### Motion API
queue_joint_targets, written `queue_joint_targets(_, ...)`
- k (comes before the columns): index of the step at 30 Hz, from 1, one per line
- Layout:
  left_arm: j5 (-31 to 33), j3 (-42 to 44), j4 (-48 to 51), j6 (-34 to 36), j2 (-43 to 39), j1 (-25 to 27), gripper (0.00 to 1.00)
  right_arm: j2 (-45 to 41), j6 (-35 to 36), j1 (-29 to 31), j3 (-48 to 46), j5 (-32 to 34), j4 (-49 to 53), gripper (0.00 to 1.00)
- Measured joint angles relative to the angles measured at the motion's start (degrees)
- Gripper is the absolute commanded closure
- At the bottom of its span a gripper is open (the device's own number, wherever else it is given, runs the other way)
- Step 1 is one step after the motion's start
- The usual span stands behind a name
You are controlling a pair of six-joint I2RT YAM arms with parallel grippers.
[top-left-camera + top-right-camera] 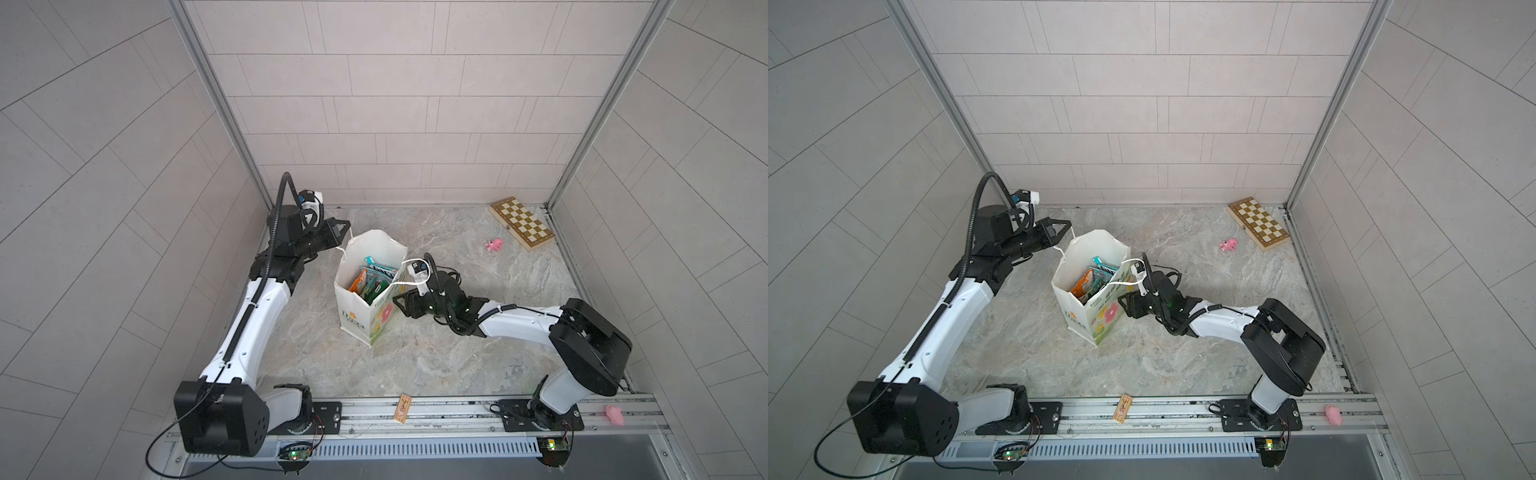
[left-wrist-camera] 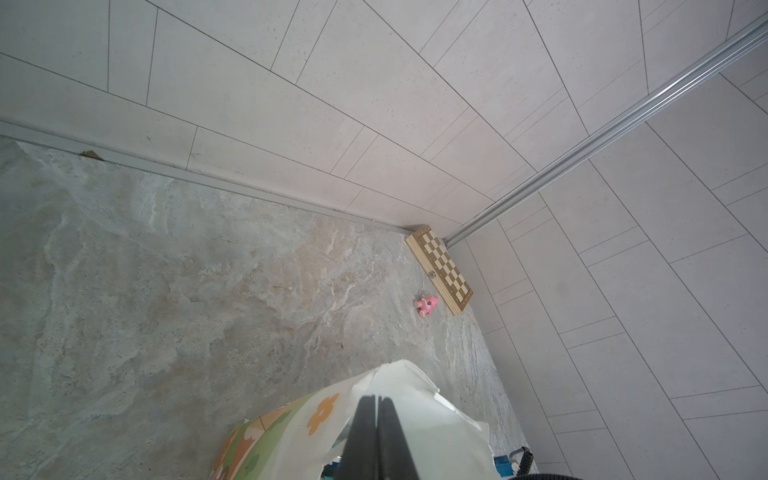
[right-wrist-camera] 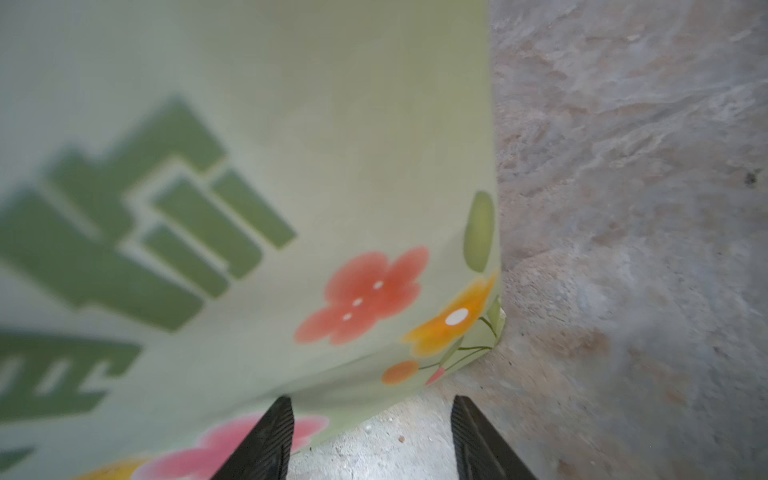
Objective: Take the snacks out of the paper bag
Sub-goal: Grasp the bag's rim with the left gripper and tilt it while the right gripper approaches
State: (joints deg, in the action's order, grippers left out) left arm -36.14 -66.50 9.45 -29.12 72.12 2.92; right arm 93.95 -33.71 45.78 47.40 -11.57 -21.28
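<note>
The white paper bag [image 1: 353, 316] [image 1: 1077, 316] stands open and upright mid-floor. Several snacks [image 1: 374, 279] [image 1: 1096, 277] stick up inside it, in teal, orange and green. My left gripper [image 1: 347, 227] [image 1: 1068, 226] is at the bag's far left rim, shut on its cord handle, which runs taut up to the fingertips. In the left wrist view the jaws [image 2: 376, 401] are pressed together above the bag's rim [image 2: 399, 382]. My right gripper [image 1: 401, 303] [image 1: 1125, 303] is low against the bag's floral side [image 3: 291, 124], open, with the bag's bottom corner beyond its fingertips [image 3: 372, 415].
A checkered wooden board [image 1: 522, 223] lies in the back right corner, with a small pink toy [image 1: 494, 245] in front of it. A small card [image 1: 402, 409] and a pink object [image 1: 614, 414] rest on the front rail. Tiled walls close three sides.
</note>
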Motion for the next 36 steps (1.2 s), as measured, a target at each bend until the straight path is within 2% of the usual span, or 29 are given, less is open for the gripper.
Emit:
queue_joint_targets(9, -1.5, -11.6, 4.2, 3.3, 9.1, 0.0, 1.00, 9.3, -1.9, 0.4, 6.5, 2.4, -6.5, 0.45)
queue_joint_targets(18, -5.1, -24.5, 7.9, 5.4, 19.5, 0.2, 1.00, 20.2, -3.2, 0.3, 17.9, 6.6, -8.9, 0.49)
queue_joint_targets(25, -4.9, -26.9, 10.4, 8.4, 21.6, 1.8, 1.00, 27.0, -4.7, -0.3, 26.2, 8.1, -9.1, 0.50)
queue_joint_targets(30, -2.9, -26.1, 11.3, 10.9, 20.7, 3.5, 1.00, 26.8, -4.7, -1.2, 24.7, 8.3, -9.4, 0.47)
queue_joint_targets(36, -0.6, -20.6, 10.6, 12.3, 15.1, 6.8, 1.00, 19.3, -4.7, -4.2, 10.1, 9.2, -10.2, 0.43)
